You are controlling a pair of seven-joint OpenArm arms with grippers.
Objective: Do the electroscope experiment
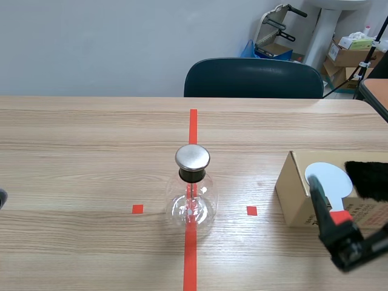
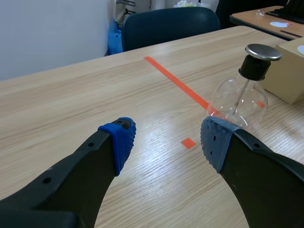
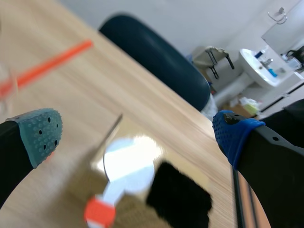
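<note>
Shown by wrist views: left gripper (image 2: 166,142) partly open, empty, left of flask (image 1: 191,200); right gripper (image 3: 137,135) apart, empty, over disc (image 3: 128,164) and fur (image 3: 180,197) on box (image 1: 294,188).

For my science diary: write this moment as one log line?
flask: on red line | left gripper: open, empty | right gripper: open, by box | disc, fur: on box

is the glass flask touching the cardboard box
Apart. The scene view shows the glass flask and the cardboard box separated by bare table, with an orange tape square lying in the gap.
</note>
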